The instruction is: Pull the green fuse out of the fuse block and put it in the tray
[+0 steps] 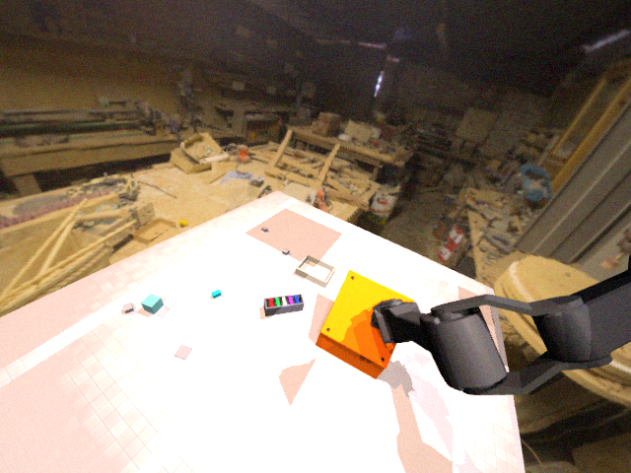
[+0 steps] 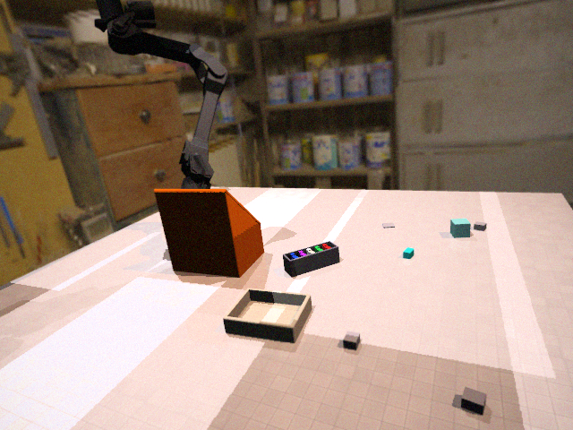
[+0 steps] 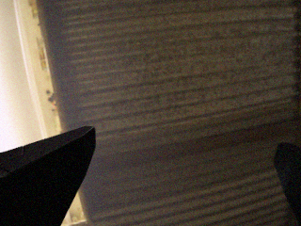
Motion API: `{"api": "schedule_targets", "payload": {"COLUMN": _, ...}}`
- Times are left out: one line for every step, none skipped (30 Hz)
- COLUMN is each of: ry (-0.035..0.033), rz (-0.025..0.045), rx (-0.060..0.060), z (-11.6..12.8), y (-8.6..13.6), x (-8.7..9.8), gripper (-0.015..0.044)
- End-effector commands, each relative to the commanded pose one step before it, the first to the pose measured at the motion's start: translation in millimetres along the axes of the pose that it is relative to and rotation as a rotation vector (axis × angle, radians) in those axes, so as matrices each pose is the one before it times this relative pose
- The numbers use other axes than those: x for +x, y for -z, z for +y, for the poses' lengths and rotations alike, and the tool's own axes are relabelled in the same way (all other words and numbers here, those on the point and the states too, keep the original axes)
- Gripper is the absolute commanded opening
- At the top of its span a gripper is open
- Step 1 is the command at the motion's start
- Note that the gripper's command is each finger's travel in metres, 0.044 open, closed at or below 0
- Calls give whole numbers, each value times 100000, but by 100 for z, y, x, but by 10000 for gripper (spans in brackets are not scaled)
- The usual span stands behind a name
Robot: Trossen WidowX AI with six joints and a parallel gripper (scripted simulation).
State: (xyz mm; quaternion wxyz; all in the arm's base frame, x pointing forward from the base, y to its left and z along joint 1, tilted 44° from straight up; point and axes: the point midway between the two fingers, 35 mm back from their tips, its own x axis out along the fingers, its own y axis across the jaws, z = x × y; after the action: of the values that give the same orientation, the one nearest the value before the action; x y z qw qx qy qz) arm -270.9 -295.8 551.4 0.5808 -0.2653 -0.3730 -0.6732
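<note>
The dark fuse block [image 1: 283, 307] [image 2: 314, 264] stands on the table and holds a row of fuses: red, green, white, magenta and blue. The green fuse [image 1: 277, 301] [image 2: 318, 248] sits in the block between the red and the white one. The beige tray [image 1: 310, 278] [image 2: 259, 330] is empty and stands near the block. My gripper [image 1: 378, 323] [image 3: 186, 144] is open and empty, with its fingers wide apart in the wrist view. It is well away from the block, over or behind the orange wedge-shaped box; in the exterior view its fingertips are partly hidden.
The large orange-yellow box [image 1: 351, 300] [image 2: 199, 231] stands between my gripper and the fuse block. A teal cube [image 1: 152, 304] [image 2: 459, 227], a small cyan block [image 1: 216, 294] [image 2: 407, 253], a flat tile [image 1: 183, 352] [image 2: 388, 225] and small grey blocks [image 1: 286, 251] [image 2: 351, 340] lie around the table.
</note>
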Motion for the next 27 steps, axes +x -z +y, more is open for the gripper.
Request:
{"api": "schedule_targets", "payload": {"ry": 22, "rz": 528, "rx": 524, "z": 52, "y": 241, "x": 29, "gripper": 374}}
{"api": "schedule_targets", "payload": {"ry": 55, "rz": 1594, "rx": 1567, "z": 163, "y": 724, "x": 86, "gripper": 347}}
{"api": "schedule_targets", "payload": {"ry": 56, "rz": 2686, "rx": 2590, "z": 286, "y": 1212, "x": 144, "gripper": 321}}
{"api": "schedule_targets", "payload": {"ry": 10, "rz": 3282, "rx": 3080, "z": 361, "y": 1470, "x": 182, "gripper": 295}}
{"api": "schedule_targets", "payload": {"ry": -51, "rz": 3335, "rx": 3037, "z": 375, "y": 1482, "x": 195, "gripper": 269}}
{"api": "schedule_targets", "payload": {"ry": -109, "rz": 3387, "rx": 2991, "z": 388, "y": 1493, "x": 208, "gripper": 242}}
{"api": "schedule_targets", "payload": {"ry": -165, "rz": 3438, "rx": 2943, "z": 400, "y": 1504, "x": 222, "gripper": 216}}
{"api": "schedule_targets", "payload": {"ry": -219, "rz": 3489, "rx": 2893, "z": 412, "y": 1514, "x": 235, "gripper": 190}}
{"api": "schedule_targets", "payload": {"ry": -271, "rz": 3538, "rx": 2841, "z": 424, "y": 1524, "x": 248, "gripper": 164}}
{"api": "schedule_targets", "payload": {"ry": -320, "rz": 3587, "rx": 2787, "z": 435, "y": 1533, "x": 261, "gripper": 137}}
{"api": "schedule_targets", "payload": {"ry": -1014, "rz": 2371, "rx": 1308, "z": 718, "y": 1076, "x": 200, "gripper": 111}}
{"api": "schedule_targets", "payload": {"ry": -864, "rz": 1959, "rx": 1051, "z": 597, "y": 883, "x": 169, "gripper": 85}}
{"api": "schedule_targets", "payload": {"ry": -694, "rz": 1535, "rx": 805, "z": 470, "y": 688, "x": 135, "gripper": 74}}
{"api": "schedule_targets", "payload": {"ry": -419, "rz": 1323, "rx": 791, "z": 303, "y": 575, "x": 112, "gripper": 74}}
{"api": "schedule_targets", "payload": {"ry": -318, "rz": 1888, "rx": 1281, "z": 275, "y": 795, "x": 150, "gripper": 74}}
{"api": "schedule_targets", "payload": {"ry": -430, "rz": 2459, "rx": 1632, "z": 363, "y": 1030, "x": 196, "gripper": 74}}
{"api": "schedule_targets", "payload": {"ry": -557, "rz": 3042, "rx": 1965, "z": 454, "y": 1268, "x": 244, "gripper": 74}}
{"api": "schedule_targets", "payload": {"ry": -654, "rz": 3413, "rx": 2134, "z": 515, "y": 1413, "x": 278, "gripper": 74}}
{"api": "schedule_targets", "payload": {"ry": -690, "rz": 3455, "rx": 2086, "z": 525, "y": 1420, "x": 288, "gripper": 74}}
{"api": "schedule_targets", "payload": {"ry": -724, "rz": 3490, "rx": 2033, "z": 533, "y": 1425, "x": 298, "gripper": 74}}
{"api": "schedule_targets", "payload": {"ry": -336, "rz": 2402, "rx": 2565, "z": 488, "y": 1299, "x": 317, "gripper": 74}}
{"api": "schedule_targets", "payload": {"ry": -326, "rz": 2456, "rx": 2508, "z": 487, "y": 1314, "x": 316, "gripper": 74}}
{"api": "schedule_targets", "payload": {"ry": -347, "rz": 2864, "rx": 2309, "z": 453, "y": 1372, "x": 318, "gripper": 74}}
{"api": "schedule_targets", "payload": {"ry": -378, "rz": 3317, "rx": 1985, "z": 394, "y": 1400, "x": 314, "gripper": 74}}
{"api": "schedule_targets", "payload": {"ry": -403, "rz": 3558, "rx": 1742, "z": 354, "y": 1396, "x": 313, "gripper": 74}}
{"api": "schedule_targets", "payload": {"ry": -421, "rz": 3588, "rx": 1690, "z": 358, "y": 1399, "x": 323, "gripper": 74}}
{"api": "schedule_targets", "payload": {"ry": -437, "rz": 3628, "rx": 1619, "z": 358, "y": 1398, "x": 332, "gripper": 74}}
